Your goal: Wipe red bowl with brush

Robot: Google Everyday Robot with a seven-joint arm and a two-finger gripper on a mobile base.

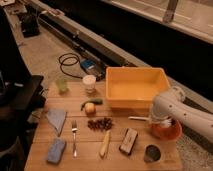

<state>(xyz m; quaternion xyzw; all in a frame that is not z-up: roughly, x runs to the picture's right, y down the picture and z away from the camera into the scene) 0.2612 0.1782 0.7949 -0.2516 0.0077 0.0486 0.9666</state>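
Currently the fingers of the gripper are clamped on the brush, whose white handle projects leftward. We locate both over the red bowl, at the right edge of the desk near its front corner. We judge wiping under way, completion unconfirmed.

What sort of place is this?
Likely a lab or workshop space: wooden table on concrete floor, coiled cable beside it, robot's pincer over the red bowl.

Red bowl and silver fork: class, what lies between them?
Camera view: going from the fork to the red bowl, a dark brown pile, a pale yellow stick and the light brown block. The gripper hovers at the bowl's rim.
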